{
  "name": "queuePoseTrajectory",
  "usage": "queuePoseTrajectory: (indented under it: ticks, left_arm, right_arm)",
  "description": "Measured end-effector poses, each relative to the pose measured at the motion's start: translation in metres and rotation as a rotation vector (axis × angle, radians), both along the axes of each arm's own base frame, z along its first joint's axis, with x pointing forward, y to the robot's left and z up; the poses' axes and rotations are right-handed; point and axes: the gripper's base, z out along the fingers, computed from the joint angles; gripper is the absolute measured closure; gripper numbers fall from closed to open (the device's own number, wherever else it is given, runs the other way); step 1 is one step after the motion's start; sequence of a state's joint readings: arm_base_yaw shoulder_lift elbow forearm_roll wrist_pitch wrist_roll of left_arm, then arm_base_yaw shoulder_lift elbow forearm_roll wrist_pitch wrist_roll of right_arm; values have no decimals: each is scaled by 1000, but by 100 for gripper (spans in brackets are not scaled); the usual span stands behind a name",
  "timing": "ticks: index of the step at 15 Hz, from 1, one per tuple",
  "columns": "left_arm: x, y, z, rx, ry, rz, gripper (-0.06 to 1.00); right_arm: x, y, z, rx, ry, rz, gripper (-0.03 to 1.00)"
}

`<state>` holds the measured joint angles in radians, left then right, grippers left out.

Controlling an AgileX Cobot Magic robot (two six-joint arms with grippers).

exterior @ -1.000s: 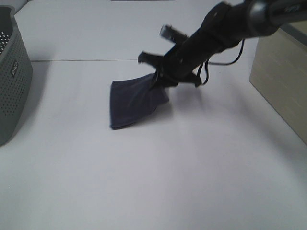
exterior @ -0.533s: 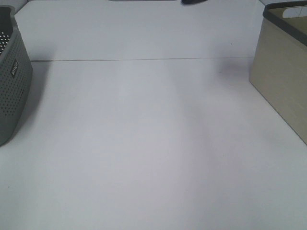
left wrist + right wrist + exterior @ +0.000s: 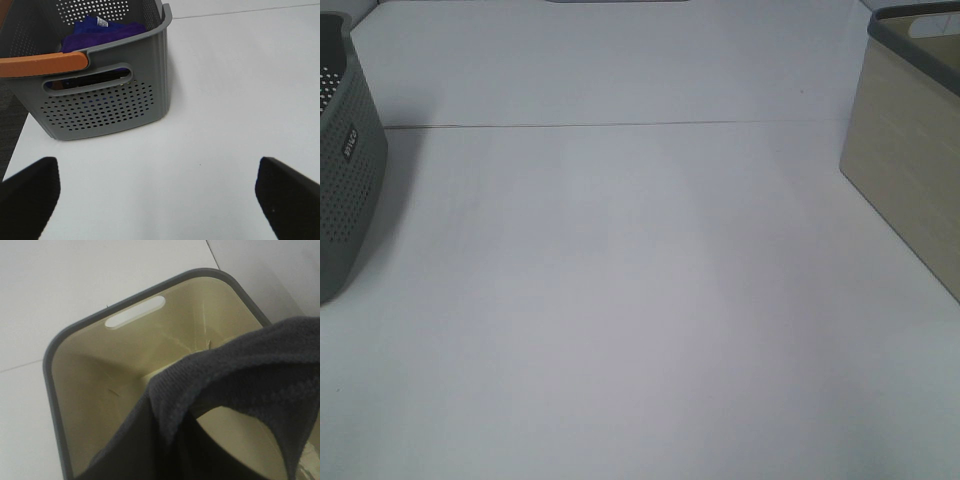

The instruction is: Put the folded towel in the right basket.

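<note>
Right claw: jaws hidden behind cloth; judged clamped on the folded towel (image 3: pixel 240 385), hanging free in the right wrist view.
Towel position: above the open mouth of the right basket (image 3: pixel 51 385), not yet inside; far hem possibly past the rim, not confirmable from this angle.
Left claw: left gripper (image 3: pixel 159 200) spread wide, nothing between the fingers (image 3: pixel 30 195); well apart from the right basket, across the table.
Risk 1: release with a hem beyond the rim; cloth draped over the wall or sliding outside the right basket.
Risk 2: release from height; fold opening in the fall, towel landing bunched.
Risk 3: pile catching on a jaw at opening; cloth dragged back out on withdrawal.
Basket interior: beige walls, grey rim, slot handle on the far wall; floor mostly hidden by the towel.
Surface: white table (image 3: pixel 640 300), smooth, one thin seam line running towards the right basket.
Room: grey basket (image 3: pixel 105 107) at the opposite side from the right basket, perforated, with an orange handle (image 3: pixel 42 64) and purple cloths (image 3: pixel 100 30) inside.
</note>
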<state>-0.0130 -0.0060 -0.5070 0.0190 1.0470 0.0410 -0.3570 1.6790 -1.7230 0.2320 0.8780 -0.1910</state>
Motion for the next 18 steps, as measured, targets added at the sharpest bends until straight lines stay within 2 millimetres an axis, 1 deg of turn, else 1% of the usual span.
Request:
queuePoseTrajectory:
  ticks: [1, 2, 3, 4, 5, 6, 7, 8, 10, 11, 12, 13, 14, 15, 16, 17, 18]
  left_arm:
    - [0, 0, 0, 0, 0, 0, -5]
    - [0, 0, 0, 0, 0, 0, -5]
    - [0, 0, 0, 0, 0, 0, -5]
    - [0, 0, 0, 0, 0, 0, -5]
    - [0, 0, 0, 0, 0, 0, -5]
    - [0, 0, 0, 1, 0, 0, -5]
    - [0, 0, 0, 3, 0, -1, -5]
    - [0, 0, 0, 3, 0, -1, -5]
    - [0, 0, 0, 3, 0, -1, -5]
    - [0, 0, 0, 3, 0, -1, -5]
    - [0, 0, 0, 3, 0, -1, -5]
    - [0, 0, 0, 3, 0, -1, -5]
    - [0, 0, 0, 3, 0, -1, -5]
    - [0, 0, 0, 3, 0, -1, -5]
    - [0, 0, 0, 3, 0, -1, -5]
    - [0, 0, 0, 3, 0, -1, -5]
    - [0, 0, 0, 3, 0, -1, -5]
  right_arm:
    - [4, -2, -9, -2, 39, 2, 91]
    - [9, -4, -19, 8, 72, 3, 87]
    - [13, -6, -28, 27, 108, -3, 76]
    - [15, -7, -36, 49, 143, -12, 55]
    - [16, -7, -41, 59, 163, -18, 41]
    - [18, -8, -48, 69, 204, -15, 17]
    - [18, -8, -54, 80, 237, -10, 7]
    - [18, -8, -58, 87, 262, -6, 2]
    - [18, -7, -58, 89, 269, 0, 0]
    - [18, -3, -56, 93, 273, 10, -1]
    - [19, 8, -52, 87, 271, 30, -1]
    - [20, 29, -46, 81, 278, 64, -1]
    - [20, 54, -41, 82, 287, 93, -1]
    - [20, 83, -37, 71, 296, 140, -1]
    - [19, 120, -34, 43, 305, 203, -1]
    - [18, 141, -34, 17, 316, 241, -1]
    - [15, 157, -35, -8, 327, 268, -1]
